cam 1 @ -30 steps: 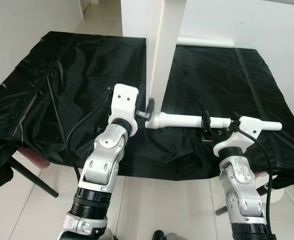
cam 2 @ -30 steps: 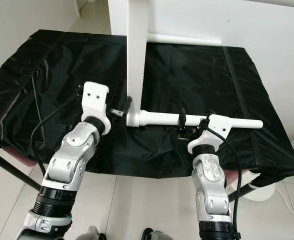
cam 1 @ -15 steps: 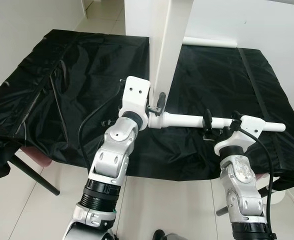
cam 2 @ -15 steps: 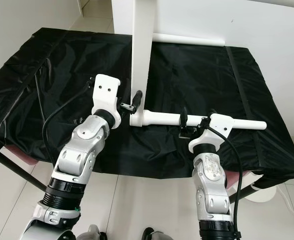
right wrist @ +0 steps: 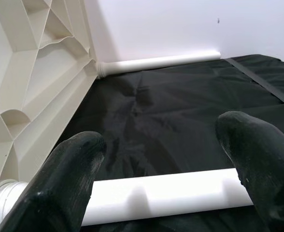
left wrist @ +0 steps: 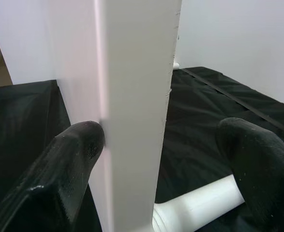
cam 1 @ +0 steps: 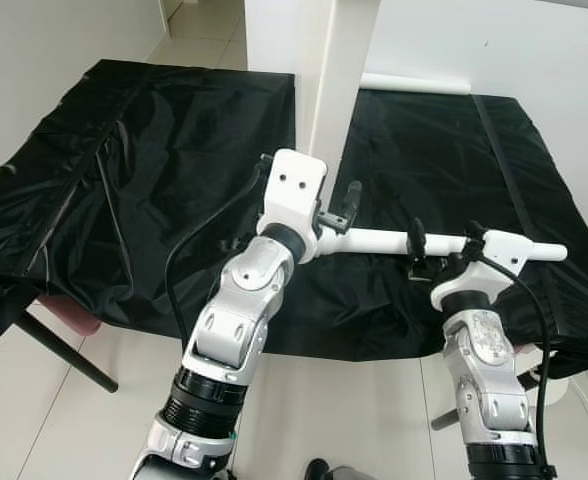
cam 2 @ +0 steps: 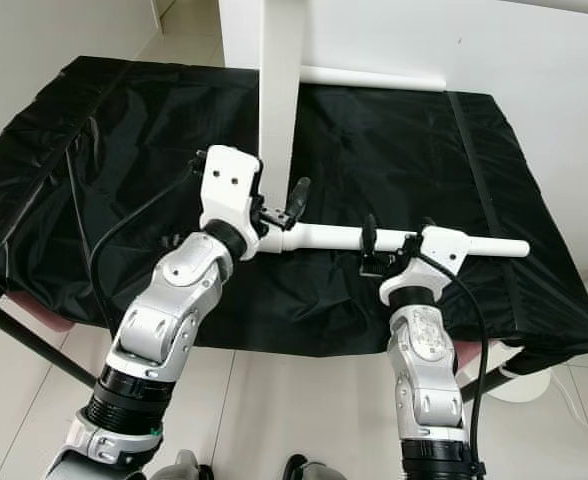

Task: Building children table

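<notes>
White walls (cam 1: 54, 40), pale tiled floor (cam 1: 94, 420), black cloth-covered surface (cam 1: 124, 170).

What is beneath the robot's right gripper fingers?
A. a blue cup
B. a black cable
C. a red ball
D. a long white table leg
D: the right gripper has its two black fingers open above the long white table leg, which lies across the black cloth.
</notes>
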Available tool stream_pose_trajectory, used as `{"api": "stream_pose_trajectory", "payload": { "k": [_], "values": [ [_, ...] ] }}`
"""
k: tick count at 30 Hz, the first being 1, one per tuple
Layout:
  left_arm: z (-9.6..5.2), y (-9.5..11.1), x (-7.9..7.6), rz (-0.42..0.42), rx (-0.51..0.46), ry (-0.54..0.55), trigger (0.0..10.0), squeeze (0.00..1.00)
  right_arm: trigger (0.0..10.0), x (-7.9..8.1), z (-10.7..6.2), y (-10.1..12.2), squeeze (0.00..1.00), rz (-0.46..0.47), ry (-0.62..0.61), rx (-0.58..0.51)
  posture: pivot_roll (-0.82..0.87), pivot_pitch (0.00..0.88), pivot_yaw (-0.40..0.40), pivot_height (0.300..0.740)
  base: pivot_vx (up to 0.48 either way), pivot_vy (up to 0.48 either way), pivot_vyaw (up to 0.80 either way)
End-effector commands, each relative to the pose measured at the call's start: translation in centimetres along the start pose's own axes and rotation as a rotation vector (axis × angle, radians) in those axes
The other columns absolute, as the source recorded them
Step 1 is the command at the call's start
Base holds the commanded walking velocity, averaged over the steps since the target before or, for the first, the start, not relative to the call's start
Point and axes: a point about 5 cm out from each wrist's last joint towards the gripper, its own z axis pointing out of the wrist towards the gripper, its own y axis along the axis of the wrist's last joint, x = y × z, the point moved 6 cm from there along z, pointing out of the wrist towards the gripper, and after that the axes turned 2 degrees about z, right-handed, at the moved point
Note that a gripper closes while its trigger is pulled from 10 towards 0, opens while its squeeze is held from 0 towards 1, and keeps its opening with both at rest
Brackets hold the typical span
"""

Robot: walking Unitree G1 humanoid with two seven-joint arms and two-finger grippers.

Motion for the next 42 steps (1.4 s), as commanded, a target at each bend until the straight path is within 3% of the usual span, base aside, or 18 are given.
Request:
{"api": "stream_pose_trajectory", "payload": {
  "k": [1, 12, 22, 34, 42],
  "values": [
    [0.4, 0.0, -1.1, -0.005, 0.011, -0.069, 10.0, 0.0, 10.0, 0.0, 0.1, -0.2, 0.0, -0.002, 0.002, 0.003, 0.06, 0.124, -0.021, 0.74, 0.0, 0.0, 0.0],
    [1.8, 0.2, -1.0, -0.02, 0.041, -0.009, 10.0, 0.0, 10.0, 0.6, -0.1, -0.2, 0.0, 0.01, 0.004, 0.005, 0.04, 0.14, -0.012, 0.74, 0.0, 0.0, 0.0],
    [3.9, 0.7, 0.6, -0.06, 0.064, 0.134, 10.0, 0.0, 10.0, 1.3, -0.4, 0.8, 0.0, 0.022, 0.006, -0.011, 0.02, 0.184, -0.009, 0.74, 0.0, 0.0, 0.0],
    [5.8, 2.1, -0.7, -0.066, 0.061, 0.192, 10.0, 0.0, 10.0, 1.1, -0.6, 1.0, 0.0, 0.016, -0.003, -0.003, 0.01, 0.215, -0.005, 0.74, 0.0, 0.0, 0.0],
    [6.2, 2.9, -0.5, -0.061, 0.062, 0.276, 10.0, 0.0, 10.0, 0.8, -0.8, 1.0, 0.0, 0.011, -0.019, 0.005, 0.0, 0.229, 0.01, 0.74, 0.0, 0.0, 0.0]
  ]
}}
